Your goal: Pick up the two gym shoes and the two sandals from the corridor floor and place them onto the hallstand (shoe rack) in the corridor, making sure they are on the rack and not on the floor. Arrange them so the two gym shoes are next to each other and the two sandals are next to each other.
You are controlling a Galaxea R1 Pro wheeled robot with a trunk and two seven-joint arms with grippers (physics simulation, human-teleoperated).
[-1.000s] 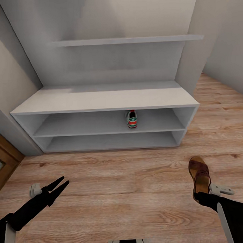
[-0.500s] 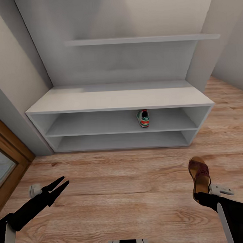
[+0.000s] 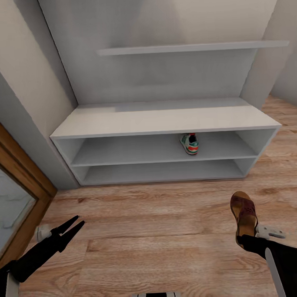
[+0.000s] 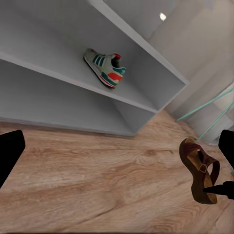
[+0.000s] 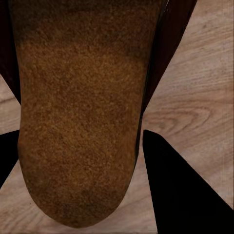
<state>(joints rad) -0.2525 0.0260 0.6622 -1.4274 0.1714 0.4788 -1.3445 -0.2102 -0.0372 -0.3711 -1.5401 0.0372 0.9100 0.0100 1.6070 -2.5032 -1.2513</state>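
Brown sandal (image 3: 244, 213) clamped at its heel in right tool (image 3: 244, 238), held above wood floor (image 3: 161, 235). Left tool (image 3: 74, 225) empty, fingers apart. One sneaker (image 3: 189, 143) sits on upper open shelf of grey shoe rack (image 3: 164, 121), toward its right.

One gym shoe (image 3: 189, 143) is in view. One sandal (image 3: 244, 213) is in view. There is one hallstand (image 3: 164, 121), a low bench unit with two open shelves below its top board. One wall shelf (image 3: 191, 47) hangs above it. Two grippers show: the left gripper (image 3: 73, 225) and the right gripper (image 3: 247, 239).
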